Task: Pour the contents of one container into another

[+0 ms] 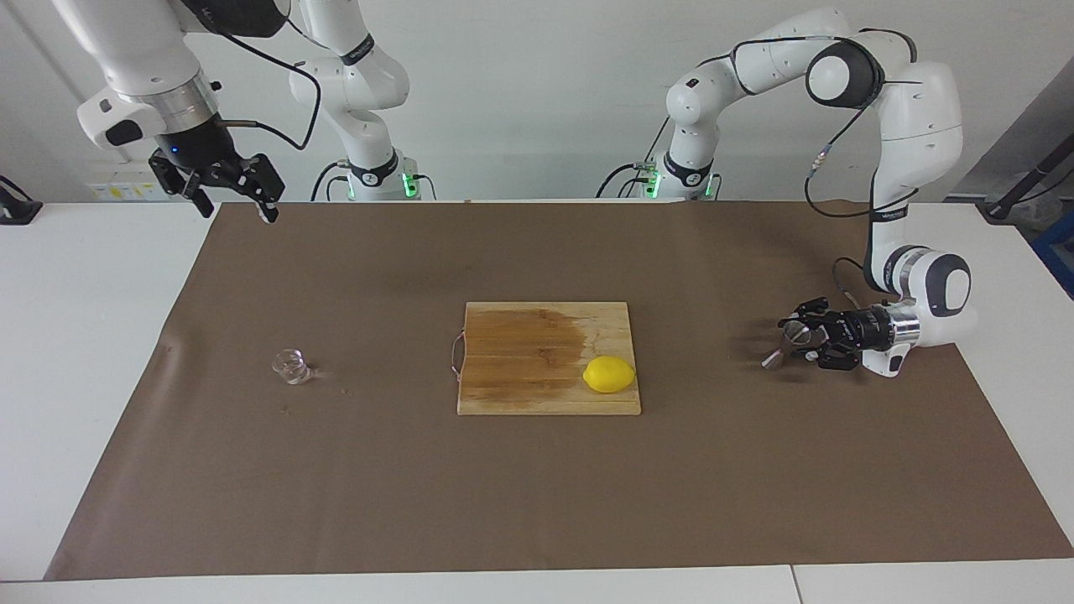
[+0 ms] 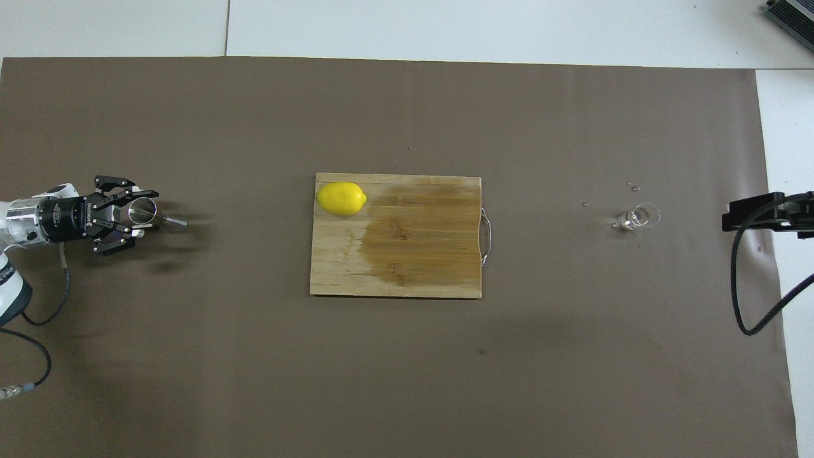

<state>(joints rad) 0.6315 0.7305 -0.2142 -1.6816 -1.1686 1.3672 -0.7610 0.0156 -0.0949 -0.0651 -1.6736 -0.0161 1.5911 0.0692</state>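
Observation:
The clear glass cup point(image 1: 291, 367) stands upright on the brown mat toward the right arm's end; it also shows in the overhead view point(image 2: 638, 218). The steel jigger point(image 1: 784, 346) is upright, its lower cone down by the mat, at the left arm's end; it also shows in the overhead view point(image 2: 152, 216). My left gripper point(image 1: 799, 340) reaches in sideways, low over the mat, and is closing on the jigger's upper cone point(image 2: 142, 212). My right gripper point(image 1: 237, 210) is open and empty, raised high over the mat's edge at the right arm's end, well away from the cup.
A wooden cutting board point(image 1: 520, 369) with a dark wet patch lies mid-table, with a yellow lemon point(image 1: 609, 374) on its corner toward the left arm. A few droplets point(image 2: 582, 203) lie on the mat beside the cup. Cables hang from both arms.

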